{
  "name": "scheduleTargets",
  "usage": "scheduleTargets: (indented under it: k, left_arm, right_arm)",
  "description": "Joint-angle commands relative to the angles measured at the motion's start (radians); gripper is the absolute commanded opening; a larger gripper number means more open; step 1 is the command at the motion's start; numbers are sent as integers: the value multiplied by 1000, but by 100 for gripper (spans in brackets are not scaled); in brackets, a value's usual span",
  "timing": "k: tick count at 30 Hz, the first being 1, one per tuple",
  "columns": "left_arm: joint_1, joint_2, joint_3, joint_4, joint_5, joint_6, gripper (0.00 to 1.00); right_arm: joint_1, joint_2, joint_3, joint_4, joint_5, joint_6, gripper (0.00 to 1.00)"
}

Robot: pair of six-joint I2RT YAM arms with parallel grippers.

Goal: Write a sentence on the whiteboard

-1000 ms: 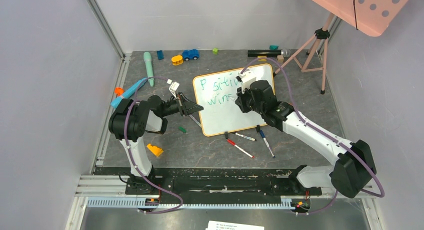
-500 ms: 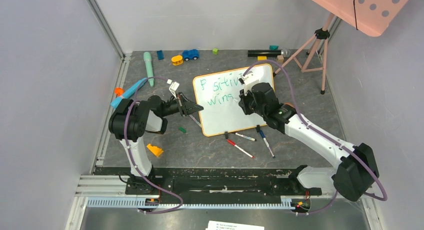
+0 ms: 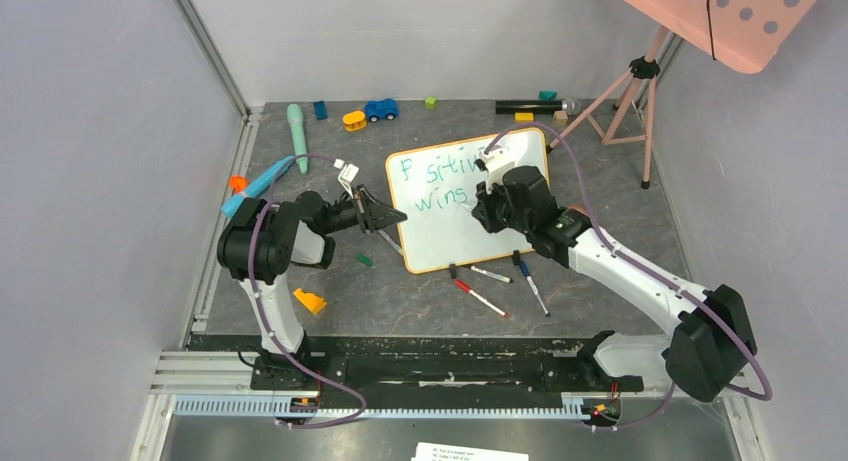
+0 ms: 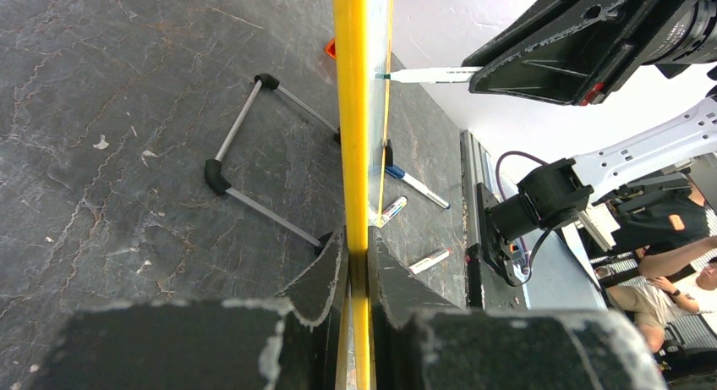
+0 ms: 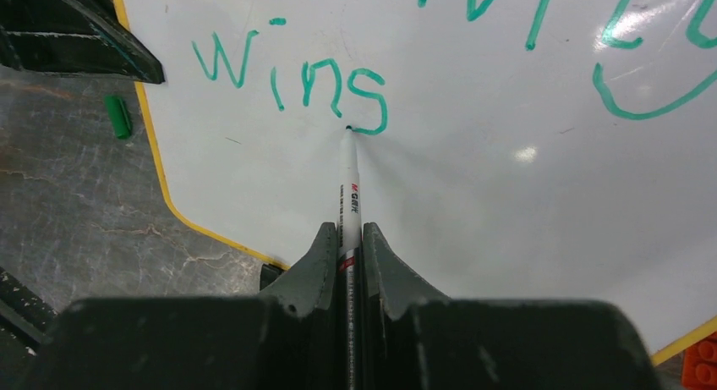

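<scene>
Whiteboard [image 3: 450,243] sits mid-table, a touch toward 1 o'clock from centre, with its black clip feet on the 6 o'clock edge. Left gripper [image 3: 392,219] is on the board's 9 o'clock edge. The wrist view shows the left gripper [image 4: 357,267] nearly shut, its fingers pinched either side of the yellow frame [image 4: 351,111] (a thin grip, frame only). Right gripper [image 3: 482,197] is over the board's middle, reaching in from 4 o'clock. From its own camera the right gripper [image 5: 349,248] is clamped fully down on a white marker [image 5: 349,174], barrel straight out between the fingers. The tip touches the board at the bottom tail of the "s". The sentence [image 5: 292,75] is teal-green: the lower line reads "wins", and the upper line is partly hidden by the arm from above, so only "P", then "sitiv", is legible. A green cap [image 3: 364,260] lies off the board at its 8 o'clock. Loose markers, one of them red [image 3: 481,298], lie just past the 6 o'clock edge. An orange wedge [image 3: 309,301] sits at 7 o'clock near the left arm's base. A blue toy car [image 3: 381,109] is at the far edge, 11 o'clock.
</scene>
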Motion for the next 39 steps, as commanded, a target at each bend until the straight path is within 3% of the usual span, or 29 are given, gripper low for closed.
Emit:
scheduleTargets:
  k: [1,7,17,31,39]
  left_arm:
    - [3,-18,1,74,37,5,2]
    - [4,-15,5,74,36,2,2]
    - [4,-9,12,74,41,-4,2]
    - [4,-1,16,74,39,-11,2]
    - [13,-34,-23,72,-3,32,2]
  right_arm:
    - [-5,-16,92,45,-98,21,0]
    - [-12,-104,145,44,-61,10,0]
    - [-14,-178,87,53,52,-8,0]
    - [4,-268,-88,57,-8,66,0]
    - [97,-280,-202,111,90,65,0]
